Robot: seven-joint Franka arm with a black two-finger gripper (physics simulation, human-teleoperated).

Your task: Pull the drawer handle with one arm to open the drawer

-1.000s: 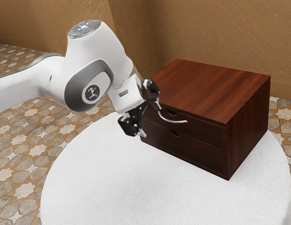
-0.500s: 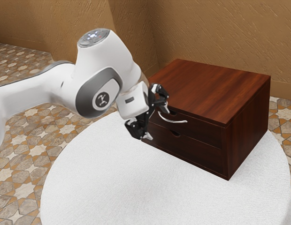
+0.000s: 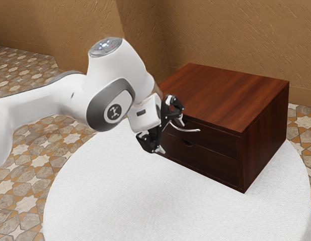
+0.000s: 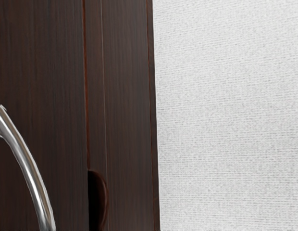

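A dark wooden cabinet (image 3: 223, 95) with two drawers stands on the round white table (image 3: 145, 201). The upper drawer (image 3: 210, 135) carries a curved silver handle (image 3: 188, 129) and its front sits flush with the lower drawer (image 3: 200, 158). My gripper (image 3: 170, 135) is open at the handle's end toward the exterior view's left, one finger above it and one below, not clamped. In the wrist view the handle (image 4: 25, 166) curves across the upper drawer front (image 4: 43, 72), close under the hand.
The lower drawer front (image 4: 125, 96) has a small finger notch (image 4: 97, 197). White tabletop (image 4: 226, 120) stretches in front of the cabinet. A patterned tile floor (image 3: 25, 165) and brown walls (image 3: 236, 30) surround the table.
My arm has moved toward the exterior view's right, bringing the open gripper up to the end of the upper drawer's handle. The drawer has not moved.
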